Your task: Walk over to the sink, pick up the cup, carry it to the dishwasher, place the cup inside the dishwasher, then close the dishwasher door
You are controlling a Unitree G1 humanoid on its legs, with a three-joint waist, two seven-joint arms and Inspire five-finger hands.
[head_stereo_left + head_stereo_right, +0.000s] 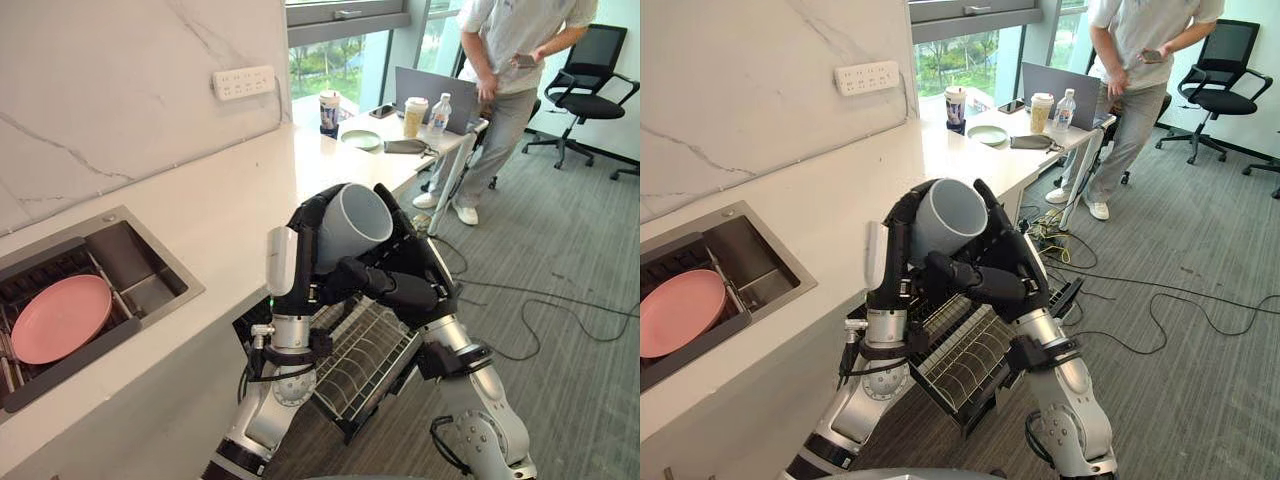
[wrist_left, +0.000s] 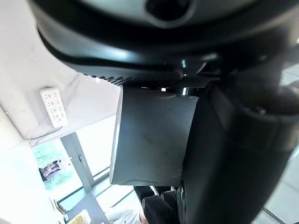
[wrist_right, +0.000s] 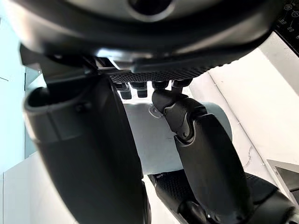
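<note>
Holding the grey cup in the left hand over the rack

The plain grey cylindrical cup (image 1: 352,222) sat between the robot's two hands, raised off every surface and tilted so that its open mouth faced up and towards the robot's right. The left hand (image 1: 300,262) gripped it from the left side, dark fingers curled over the upper wall and the white-covered back of the hand facing away from the cup. The right hand (image 1: 398,282) came in from the right, its fingers and thumb open at the lower front of the cup. In the left wrist view the cup's grey wall pressed against that hand's palm; in the right wrist view the pale wall stood between the open fingers and thumb.

The cup hung above the silver wire dishwasher rack (image 1: 368,362), which was drawn out from beneath the white stone counter (image 1: 225,215). It was not touching the rack. Well to the left, the steel sink (image 1: 135,258) sunk in the counter held a round pink plate (image 1: 60,318). A white power strip (image 1: 243,82) was fixed to the marble wall. At the far desk a person (image 1: 512,60) stood beside an open grey laptop (image 1: 430,95), with a black office chair (image 1: 590,95) behind
</note>
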